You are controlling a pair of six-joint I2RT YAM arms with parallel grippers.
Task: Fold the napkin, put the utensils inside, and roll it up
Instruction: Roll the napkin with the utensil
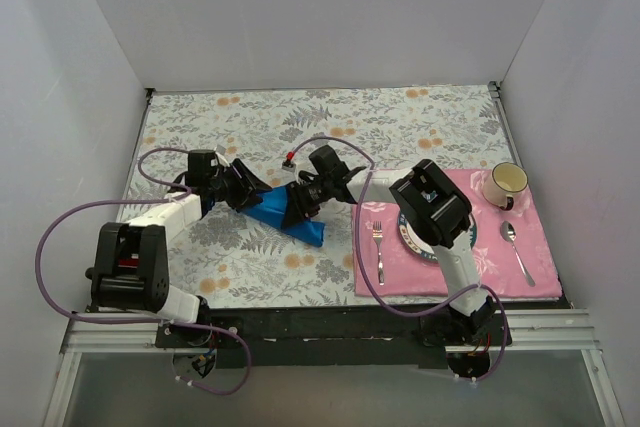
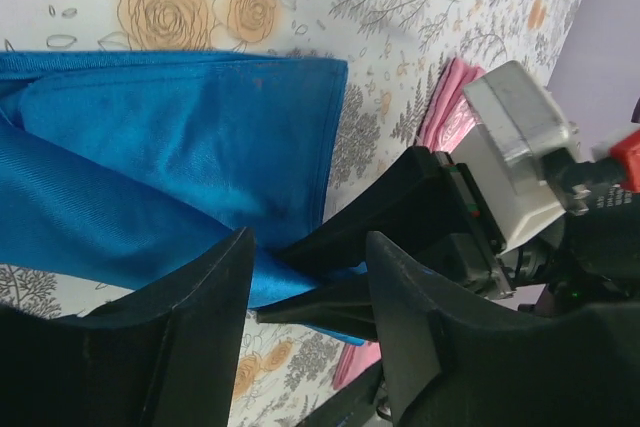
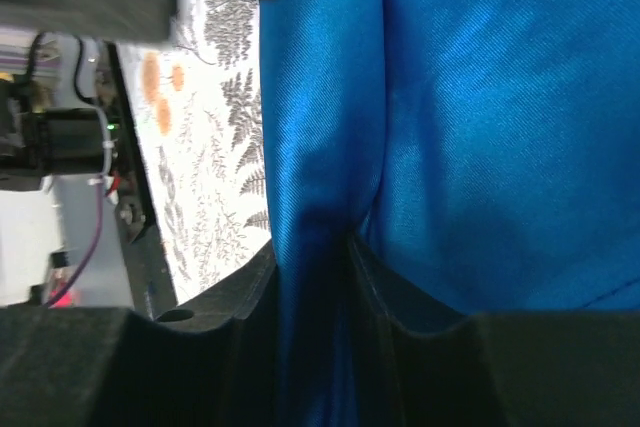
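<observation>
Black fingertips of the right gripper (image 3: 310, 247) are seen closest in the right wrist view, nearly closed, with a ridge of the napkin (image 3: 480, 97) loose between them. In the left wrist view the left gripper (image 2: 310, 247) is seen with its jaws well apart. A tail of blue cloth runs through the gap, but no clamping can be seen there.

From above, the napkin is found near the middle of the floral table (image 1: 300, 127), bunched and raised between the two grippers, left of the pink placemat (image 1: 540, 267). The fold is judged unfinished.

For a clean fold, a corner should be taken firmly by the left jaws before anything is pulled. The cloth should then be drawn taut, and the raised edge laid square over the flat one so that slack is not trapped.

Further right, a fork (image 1: 378, 250) and a spoon (image 1: 516, 250) are laid on the placemat, with a mug (image 1: 506, 184) behind them. No knife can be made out.
</observation>
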